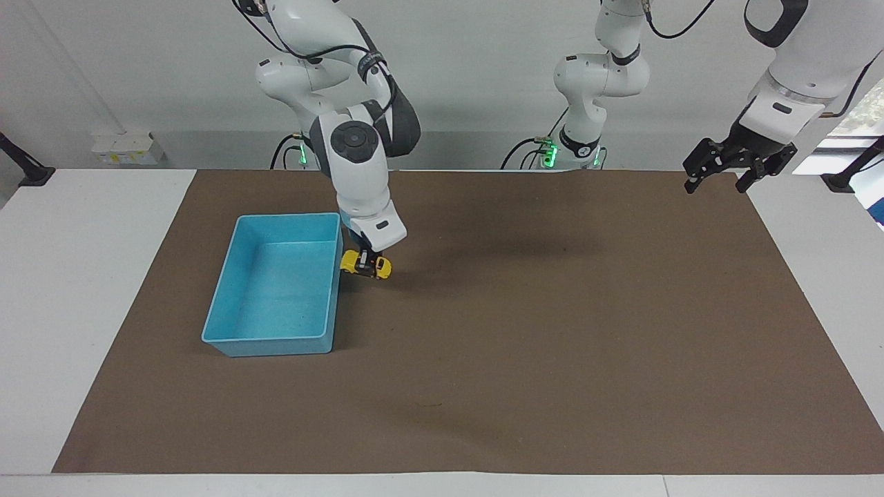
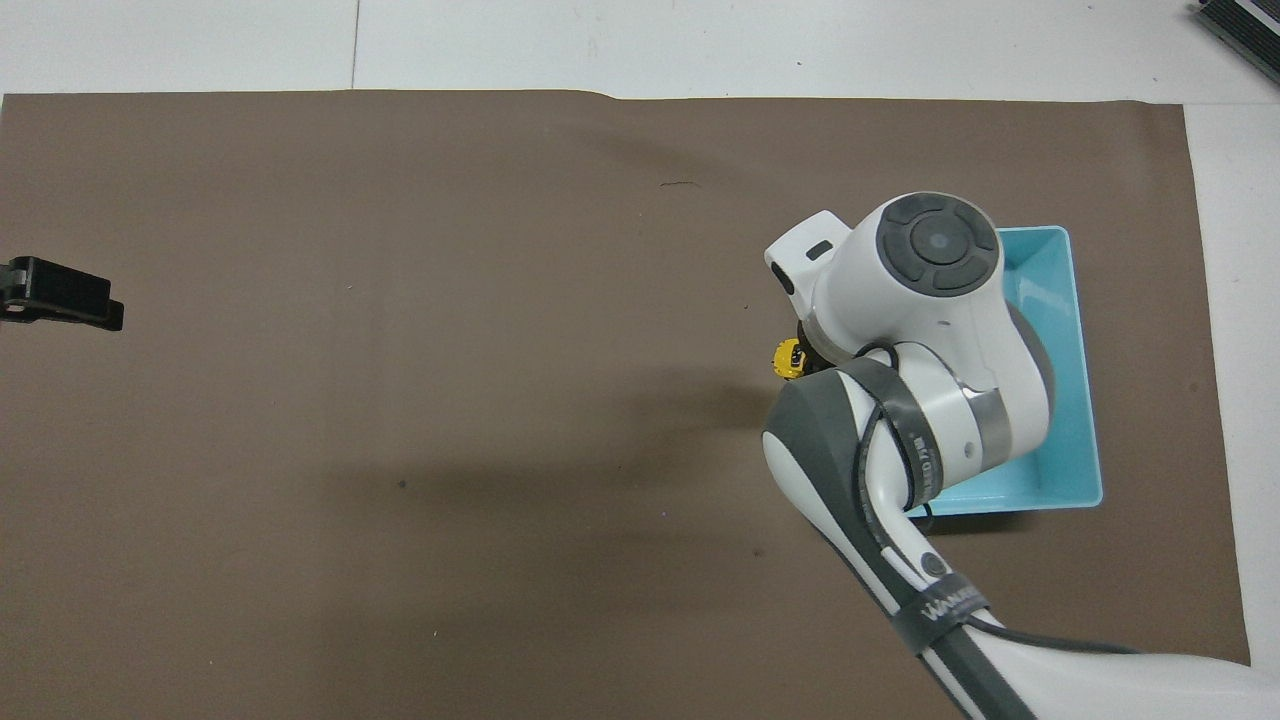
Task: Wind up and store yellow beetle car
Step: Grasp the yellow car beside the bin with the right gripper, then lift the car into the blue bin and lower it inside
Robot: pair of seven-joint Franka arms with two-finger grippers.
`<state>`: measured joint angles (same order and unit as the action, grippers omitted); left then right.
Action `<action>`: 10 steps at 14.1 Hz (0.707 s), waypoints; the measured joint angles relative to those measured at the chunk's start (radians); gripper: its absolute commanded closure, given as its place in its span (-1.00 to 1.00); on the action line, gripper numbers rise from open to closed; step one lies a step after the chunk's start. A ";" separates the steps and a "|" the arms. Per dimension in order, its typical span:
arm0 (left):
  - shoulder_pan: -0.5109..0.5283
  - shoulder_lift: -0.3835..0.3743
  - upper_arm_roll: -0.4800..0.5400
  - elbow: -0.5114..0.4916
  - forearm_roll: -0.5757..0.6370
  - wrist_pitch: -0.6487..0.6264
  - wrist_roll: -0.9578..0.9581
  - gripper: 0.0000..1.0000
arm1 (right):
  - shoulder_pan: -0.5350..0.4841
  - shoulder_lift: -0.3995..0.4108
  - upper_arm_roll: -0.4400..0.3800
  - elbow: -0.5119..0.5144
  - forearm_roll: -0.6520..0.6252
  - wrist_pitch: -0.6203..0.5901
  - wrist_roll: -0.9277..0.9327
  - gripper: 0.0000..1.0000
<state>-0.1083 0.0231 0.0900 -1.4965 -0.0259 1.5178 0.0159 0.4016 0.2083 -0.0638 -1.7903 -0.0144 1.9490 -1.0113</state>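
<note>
**Car lifted beside the tray wall**

Risks, as I judge them: the brown mat is wide and bare, so a dropped wound car could run off across it. The light blue tray has a wall the car could clip.

Count: one mat, one tray, two grippers, one car.

Right gripper clamps the yellow beetle car, raised just beside the tray. Left gripper waits spread wide, over the mat's corner.

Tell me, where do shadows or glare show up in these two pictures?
Facing view: a soft, broad shadow lies on the brown mat, and bright daylight glares at a window. Overhead view: the right arm hides most of the blue tray and casts a shadow.
</note>
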 measured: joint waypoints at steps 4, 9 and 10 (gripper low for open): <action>0.000 0.000 0.000 0.000 0.000 0.000 0.000 -1.00 | -0.067 -0.042 -0.001 0.001 -0.001 -0.038 -0.091 0.78; 0.000 0.000 0.000 0.000 0.000 0.000 0.000 -1.00 | -0.150 -0.045 -0.002 -0.016 -0.001 -0.068 -0.259 0.78; 0.000 0.000 0.000 0.000 0.000 0.000 0.000 -1.00 | -0.164 -0.047 -0.002 -0.027 -0.001 -0.066 -0.288 0.78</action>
<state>-0.1083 0.0231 0.0900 -1.4965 -0.0259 1.5178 0.0159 0.2375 0.1613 -0.0656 -1.8178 -0.0150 1.8831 -1.2997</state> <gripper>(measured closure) 0.000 0.559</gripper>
